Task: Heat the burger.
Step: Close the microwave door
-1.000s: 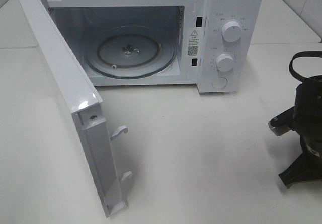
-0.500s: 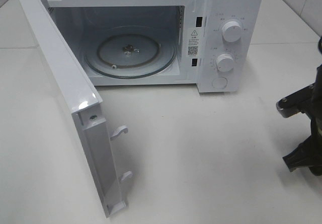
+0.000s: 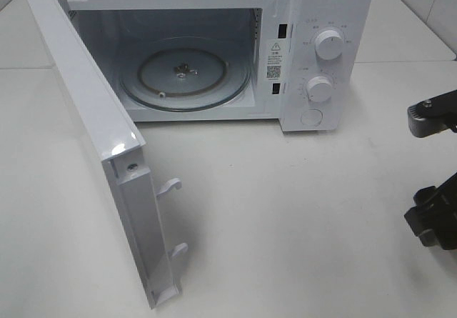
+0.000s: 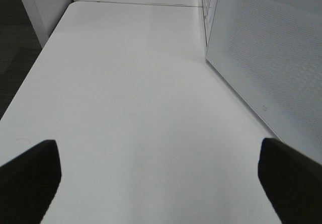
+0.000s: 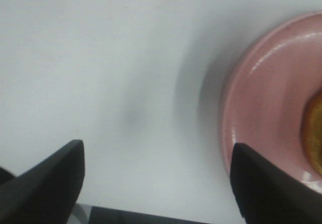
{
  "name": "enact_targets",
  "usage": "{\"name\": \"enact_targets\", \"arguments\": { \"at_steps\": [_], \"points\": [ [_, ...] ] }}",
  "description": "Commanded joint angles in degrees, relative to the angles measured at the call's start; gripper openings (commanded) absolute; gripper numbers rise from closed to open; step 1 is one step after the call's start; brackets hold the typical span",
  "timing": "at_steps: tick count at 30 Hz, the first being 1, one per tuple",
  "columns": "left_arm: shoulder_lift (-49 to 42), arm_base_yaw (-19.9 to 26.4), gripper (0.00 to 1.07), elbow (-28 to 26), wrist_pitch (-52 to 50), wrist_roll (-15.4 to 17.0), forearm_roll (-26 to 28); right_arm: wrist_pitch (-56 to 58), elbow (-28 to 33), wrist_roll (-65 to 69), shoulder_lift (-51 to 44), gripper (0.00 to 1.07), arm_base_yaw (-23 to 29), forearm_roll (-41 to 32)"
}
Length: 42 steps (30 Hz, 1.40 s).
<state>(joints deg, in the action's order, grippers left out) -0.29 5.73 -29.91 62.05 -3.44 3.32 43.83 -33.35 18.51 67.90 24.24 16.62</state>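
Just burger [image 5: 316, 133] beside open right jaws

burger [image 5: 316, 133]: sliver only, cut by frame edge | pink plate [image 5: 261, 108]: partly cropped, blurred

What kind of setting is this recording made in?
Probably a mock kitchen set up on a lab bench: a white microwave with its door open stands on a bare white table, and a pink plate lies nearby.
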Motion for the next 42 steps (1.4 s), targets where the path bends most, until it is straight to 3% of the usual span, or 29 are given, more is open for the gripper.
{"name": "enact_targets", "arguments": {
  "at_steps": [1, 18, 32, 42],
  "points": [
    [-1.0, 0.1, 1.00, 0.2, -0.7, 0.2, -0.1, 0.7, 0.0, -5.4, -4.6, 0.77, 0.0, -6.2],
    [-1.0, 0.1, 1.00, 0.2, -0.7, 0.2, -0.1, 14.8, 0.0, -6.1, -28.2, 0.76, 0.0, -7.4],
    [-1.0, 0.1, 1.00, 0.2, -0.7, 0.2, -0.1, 18.4, 0.0, -6.1, -46.9, 0.76, -0.5, -7.4],
    [-1.0, 0.1, 1.00, 0.2, -0.7, 0.2, -0.1, 17.4, 3.0, -9.8, -59.9, 0.76, -11.5, -7.6]
  ]
}}
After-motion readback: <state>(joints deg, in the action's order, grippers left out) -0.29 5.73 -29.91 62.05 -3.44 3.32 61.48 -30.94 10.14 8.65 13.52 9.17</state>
